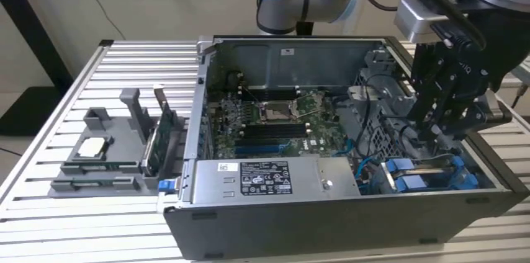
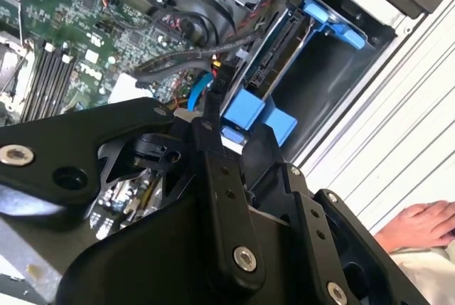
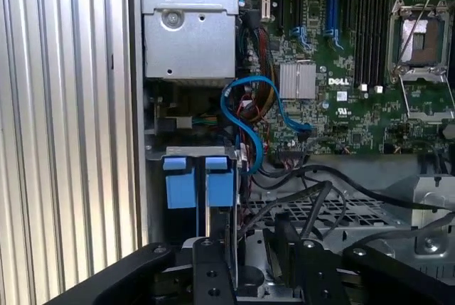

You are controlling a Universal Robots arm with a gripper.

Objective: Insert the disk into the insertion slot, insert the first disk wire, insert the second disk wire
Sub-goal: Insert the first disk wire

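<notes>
The hand (image 1: 432,133) hangs low inside the open computer case (image 1: 290,229), at the exterior view's right, just above the insertion slot (image 1: 431,175) with its blue rails. It is partly open. The disk (image 2: 276,60) seems to stand on edge in the slot. I see only a dark narrow side between the blue carrier tabs (image 3: 179,188), and the label face is hidden. A blue wire (image 3: 249,124) and black wires (image 3: 320,198) run just beside the slot, and where they end is hard to make out. At the edge of the table (image 1: 83,238) a person's hand (image 2: 425,223) is cut off by the frame.
</notes>
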